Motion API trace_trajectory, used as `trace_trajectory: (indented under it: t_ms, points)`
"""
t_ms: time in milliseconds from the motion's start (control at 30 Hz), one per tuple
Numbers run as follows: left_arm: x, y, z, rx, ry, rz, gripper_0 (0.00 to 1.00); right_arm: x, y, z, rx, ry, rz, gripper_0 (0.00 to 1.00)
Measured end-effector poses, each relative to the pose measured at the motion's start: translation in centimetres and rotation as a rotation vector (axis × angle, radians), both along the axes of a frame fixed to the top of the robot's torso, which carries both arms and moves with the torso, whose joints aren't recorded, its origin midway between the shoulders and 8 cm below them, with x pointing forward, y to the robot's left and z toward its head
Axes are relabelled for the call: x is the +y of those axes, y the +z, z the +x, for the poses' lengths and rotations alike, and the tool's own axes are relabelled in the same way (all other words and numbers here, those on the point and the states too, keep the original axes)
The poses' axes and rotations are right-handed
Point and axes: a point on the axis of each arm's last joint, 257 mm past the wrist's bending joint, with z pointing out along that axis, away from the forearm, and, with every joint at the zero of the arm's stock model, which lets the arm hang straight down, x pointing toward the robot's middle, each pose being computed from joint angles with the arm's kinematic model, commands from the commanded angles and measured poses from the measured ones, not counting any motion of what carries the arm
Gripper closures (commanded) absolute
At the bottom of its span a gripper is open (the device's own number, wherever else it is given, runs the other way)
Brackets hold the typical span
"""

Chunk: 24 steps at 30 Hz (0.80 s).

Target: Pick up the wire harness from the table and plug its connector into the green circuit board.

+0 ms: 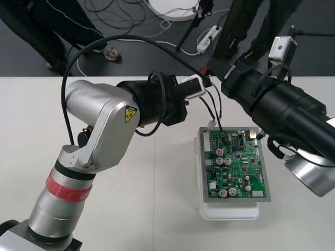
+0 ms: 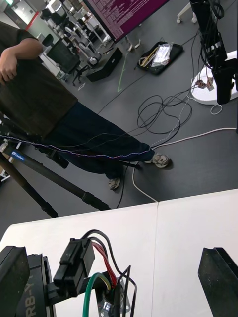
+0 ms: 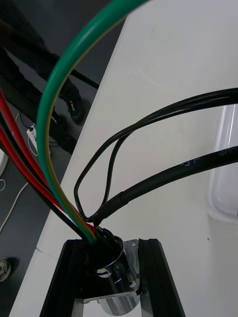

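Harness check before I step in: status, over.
Left end effector shut on harness socket. Right end effector open alongside. Wires reach green board; plug seating unclear.

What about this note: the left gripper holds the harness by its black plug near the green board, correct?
No. The left gripper, near the green board, holds the harness by its round metal socket, not its plug: the left wrist view shows the socket between its fingers.

Your left arm (image 1: 104, 130) bends in from the left at the elbow, left gripper (image 3: 113, 262) clamped on the socket (image 3: 119, 291), while your right arm (image 1: 285, 112) slants in from the right, right gripper (image 2: 114, 250) just beside the left one, its fingers (image 2: 218, 280) spread wide.
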Motion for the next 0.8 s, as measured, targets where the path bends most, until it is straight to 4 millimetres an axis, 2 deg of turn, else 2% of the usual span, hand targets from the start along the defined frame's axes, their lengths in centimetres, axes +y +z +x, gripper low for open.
trace_trajectory:
  t_ms: [800]
  points:
    - [-0.28,0.10,-0.10,0.001,-0.003,-0.006,1.00,-0.77,-0.73,-0.06,0.027,0.004,-0.024,0.00]
